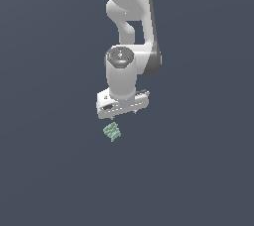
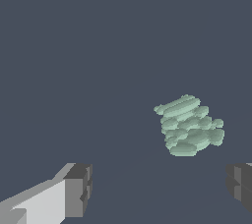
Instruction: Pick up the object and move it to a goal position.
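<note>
The object (image 1: 112, 131) is a small pale mint-green ridged lump lying on the dark grey floor, just below the white arm's hand in the exterior view. In the wrist view the object (image 2: 188, 126) lies ahead of the fingers, nearer one fingertip (image 2: 238, 183) than the other fingertip (image 2: 78, 188). My gripper (image 2: 158, 188) is open, with a wide gap and nothing between the pads. In the exterior view the gripper (image 1: 122, 112) hangs pointing down, slightly above and to the right of the object; its fingers barely show there.
A uniform dark grey floor (image 1: 198, 170) fills both views. The white arm (image 1: 131, 31) rises from the hand toward the exterior view's top. No other objects or goal marker show.
</note>
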Motion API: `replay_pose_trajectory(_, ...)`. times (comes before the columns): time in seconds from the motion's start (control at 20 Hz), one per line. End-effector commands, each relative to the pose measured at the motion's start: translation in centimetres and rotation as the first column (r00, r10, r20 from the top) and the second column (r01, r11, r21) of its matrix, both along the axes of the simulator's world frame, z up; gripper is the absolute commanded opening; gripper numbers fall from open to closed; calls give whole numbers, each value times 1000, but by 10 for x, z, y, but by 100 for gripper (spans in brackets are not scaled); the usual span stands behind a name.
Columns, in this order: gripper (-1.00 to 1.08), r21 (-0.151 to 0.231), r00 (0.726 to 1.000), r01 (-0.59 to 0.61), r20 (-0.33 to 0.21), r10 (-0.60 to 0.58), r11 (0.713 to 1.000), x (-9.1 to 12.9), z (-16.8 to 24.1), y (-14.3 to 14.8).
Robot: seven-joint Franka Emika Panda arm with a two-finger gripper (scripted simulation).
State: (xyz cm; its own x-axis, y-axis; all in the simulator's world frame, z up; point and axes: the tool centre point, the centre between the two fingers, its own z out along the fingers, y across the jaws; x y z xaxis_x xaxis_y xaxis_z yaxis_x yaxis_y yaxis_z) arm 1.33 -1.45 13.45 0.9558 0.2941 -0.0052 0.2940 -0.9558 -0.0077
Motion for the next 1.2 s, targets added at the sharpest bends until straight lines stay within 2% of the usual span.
replay_pose_trajectory(0.0,100,-1,998,-56,1,56,998,5,-6,-9)
replay_pose_trajectory(0.6,100,-5,959,-285,6,285,959,21,-34,-48)
replay_pose_trajectory(1.15,100,-6,933,-360,7,361,933,26,-44,-62)
